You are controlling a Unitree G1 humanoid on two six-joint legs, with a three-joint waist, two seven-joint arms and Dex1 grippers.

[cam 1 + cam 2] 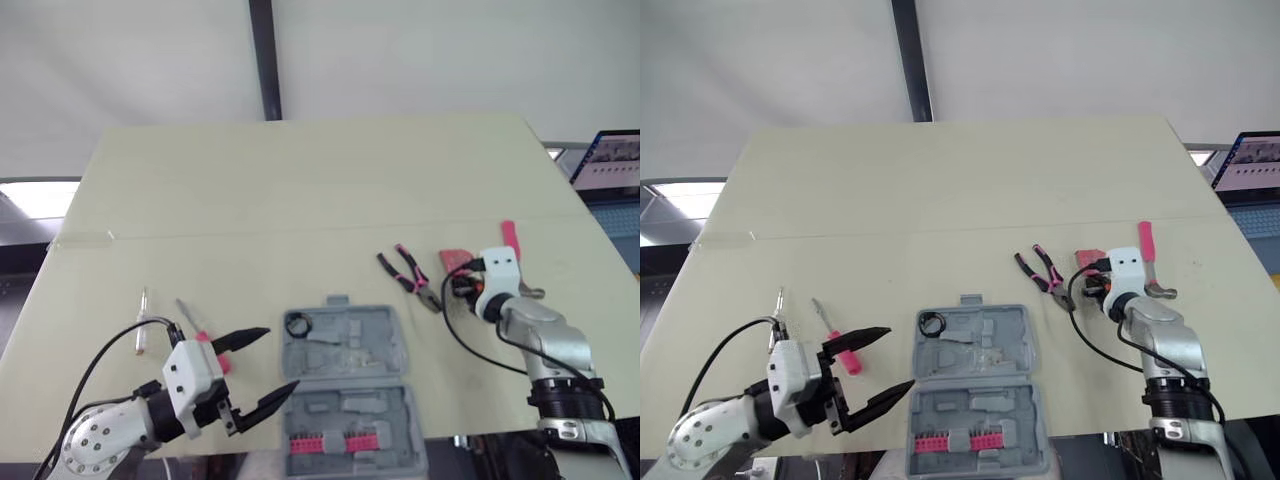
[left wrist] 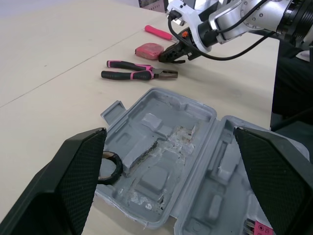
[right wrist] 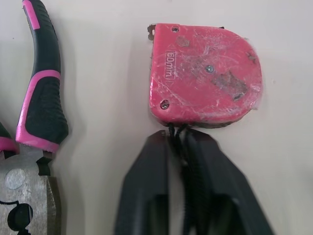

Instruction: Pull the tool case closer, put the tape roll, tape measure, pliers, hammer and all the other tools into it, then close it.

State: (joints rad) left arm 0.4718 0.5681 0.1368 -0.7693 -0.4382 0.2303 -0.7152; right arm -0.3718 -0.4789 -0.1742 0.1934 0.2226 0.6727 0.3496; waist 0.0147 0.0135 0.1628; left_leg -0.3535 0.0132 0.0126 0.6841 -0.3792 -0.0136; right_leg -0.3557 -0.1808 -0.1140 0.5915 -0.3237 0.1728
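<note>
The grey tool case (image 1: 385, 335) lies open near the table's front edge, with the black tape roll (image 1: 297, 324) in its far left corner. My left gripper (image 1: 282, 358) hovers open just left of the case. The pink tape measure (image 3: 205, 83) lies right of the case, beside the pink-and-black pliers (image 1: 408, 275). My right gripper (image 3: 178, 142) touches the tape measure's near edge, shut on its thin black strap. A hammer (image 1: 509, 237) with a pink handle lies just beyond that gripper. A pink-handled screwdriver (image 1: 200, 335) rests left of the case.
A thin pale tool (image 1: 142, 320) lies further left of the screwdriver. A row of pink bits (image 1: 340, 441) sits in the case's near half. A monitor (image 1: 612, 165) stands past the table's right edge. Bare table (image 1: 300, 200) stretches behind the tools.
</note>
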